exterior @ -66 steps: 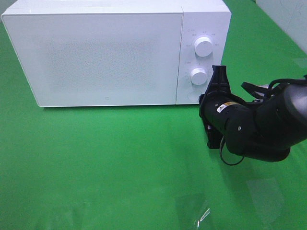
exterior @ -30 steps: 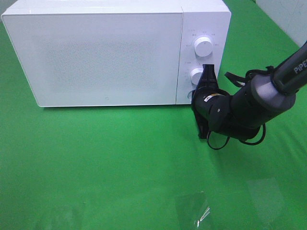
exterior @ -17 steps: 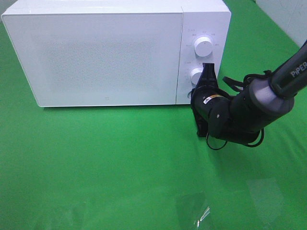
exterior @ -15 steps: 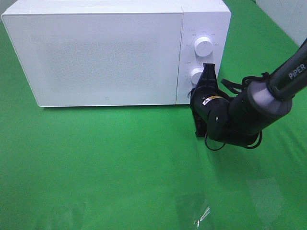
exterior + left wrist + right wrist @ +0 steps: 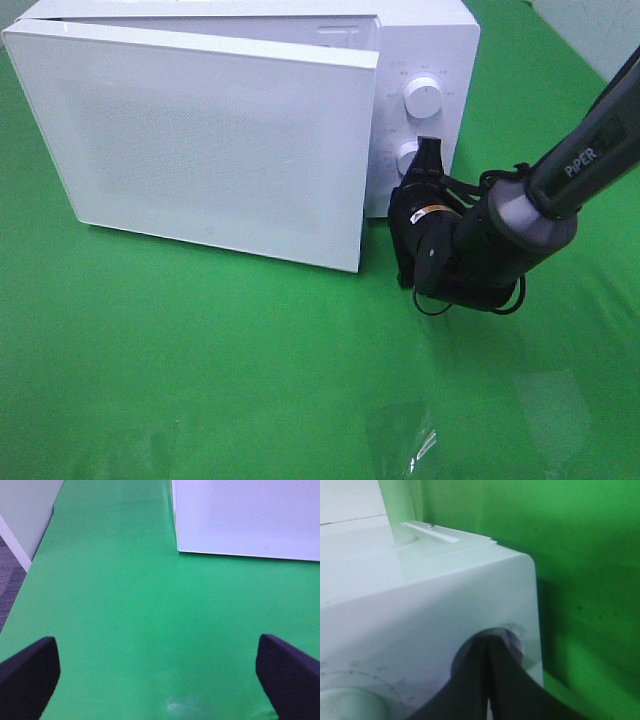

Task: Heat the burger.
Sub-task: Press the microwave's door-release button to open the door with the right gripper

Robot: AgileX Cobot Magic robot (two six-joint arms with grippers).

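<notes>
The burger is out of view. A white microwave (image 5: 425, 40) stands at the back of the green cloth, and its door (image 5: 200, 140) hangs partly open, swung out on the right side. My right gripper (image 5: 400, 200) is shut, with its tip pressed on the round door button (image 5: 512, 636) at the bottom of the control panel. The right wrist view shows the closed fingertips (image 5: 489, 647) against that button. My left gripper (image 5: 160, 680) is open and empty, high over the cloth in front of the door (image 5: 250, 515).
Two white knobs (image 5: 423, 92) (image 5: 410, 158) sit on the control panel above the button. The green cloth (image 5: 200, 350) covers the table. A shiny patch (image 5: 420, 440) glints on the cloth near the front edge.
The right gripper moved left onto the door button and pressed it. The microwave door, shut half a second ago, has sprung partly open.
</notes>
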